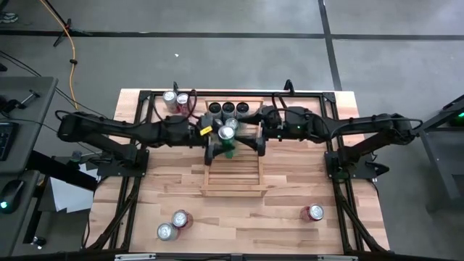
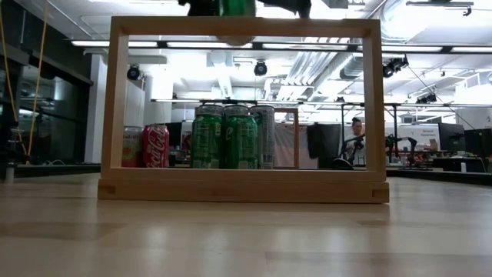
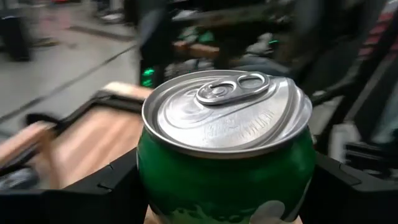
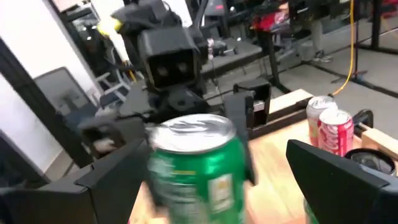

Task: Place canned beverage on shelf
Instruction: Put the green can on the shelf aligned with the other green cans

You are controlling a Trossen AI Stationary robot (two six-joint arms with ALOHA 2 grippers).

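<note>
Left gripper (image 1: 214, 133): we see it clasping the green can (image 1: 228, 133), held above the middle of the shelf (image 1: 233, 171)
Green can: upright, silver top up; between both grippers
Right gripper (image 1: 250, 135): we see its fingers spread, just right of the can

3 dark-topped cans (image 1: 228, 109) block the shelf's (image 1: 232, 179) far end; its near slats lie bare.

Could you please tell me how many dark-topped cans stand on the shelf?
3 dark-topped cans in one row on the far end of the shelf: left, middle, right. More could be hidden beneath the arms.
</note>
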